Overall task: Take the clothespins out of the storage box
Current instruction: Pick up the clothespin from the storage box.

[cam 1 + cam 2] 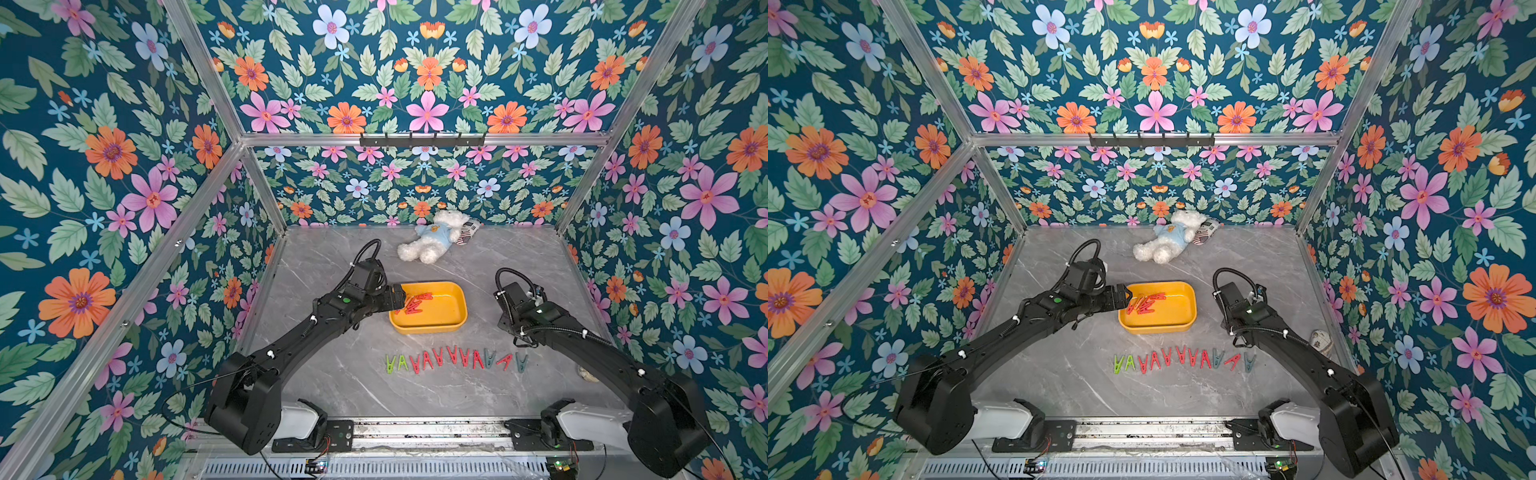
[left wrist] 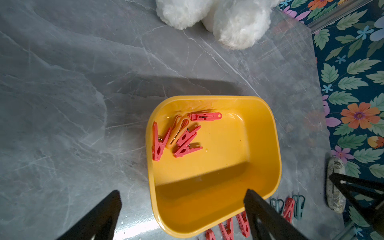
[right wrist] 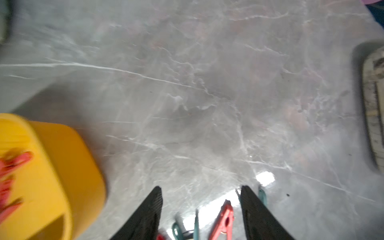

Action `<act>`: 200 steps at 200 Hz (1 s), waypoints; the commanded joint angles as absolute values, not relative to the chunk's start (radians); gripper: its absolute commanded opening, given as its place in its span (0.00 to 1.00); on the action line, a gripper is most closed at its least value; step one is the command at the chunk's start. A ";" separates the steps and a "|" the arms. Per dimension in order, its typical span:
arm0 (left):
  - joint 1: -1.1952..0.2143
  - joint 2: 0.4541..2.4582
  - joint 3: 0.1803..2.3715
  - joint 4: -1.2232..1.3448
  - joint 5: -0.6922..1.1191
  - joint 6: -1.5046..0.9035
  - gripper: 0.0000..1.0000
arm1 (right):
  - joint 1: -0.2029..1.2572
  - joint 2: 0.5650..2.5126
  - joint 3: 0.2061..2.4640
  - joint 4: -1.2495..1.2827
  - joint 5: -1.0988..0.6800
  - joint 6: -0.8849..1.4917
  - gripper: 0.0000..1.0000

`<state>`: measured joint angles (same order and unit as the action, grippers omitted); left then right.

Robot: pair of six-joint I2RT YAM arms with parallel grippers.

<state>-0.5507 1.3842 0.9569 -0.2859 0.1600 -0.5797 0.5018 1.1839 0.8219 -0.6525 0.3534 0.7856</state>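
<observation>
My left jaws gape over the red plastic clothespins [image 2: 187, 137] heaped at the left end of the shallow yellow plastic storage box [image 1: 428, 328], poised to pinch one, while my right jaws stand apart above the row of coloured pegs [image 1: 478, 360] lined up on the grey marble desk [image 1: 332, 386].

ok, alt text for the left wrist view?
A yellow storage box on a grey marble table holds five clothespins, four red, one orange, bunched at one end. The left tool hangs open above it; a white plush toy and more pegs lie outside.
</observation>
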 commanded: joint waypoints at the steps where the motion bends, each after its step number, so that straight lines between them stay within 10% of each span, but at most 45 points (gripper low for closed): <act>1: -0.551 1.406 0.978 -0.285 0.178 -0.559 0.89 | 0.502 1.141 0.822 -0.517 0.257 0.743 0.66; 77: -0.562 1.556 1.084 -0.330 0.204 -0.500 0.63 | 0.506 1.111 0.827 -0.258 0.070 0.679 0.80; 97: -0.573 1.603 1.124 -0.332 0.177 -0.499 0.57 | 0.505 1.131 0.829 -0.210 0.015 0.646 0.99; 200: -0.616 1.854 1.275 -0.372 0.074 -0.464 0.46 | 0.504 1.205 0.841 -0.078 -0.233 0.433 0.99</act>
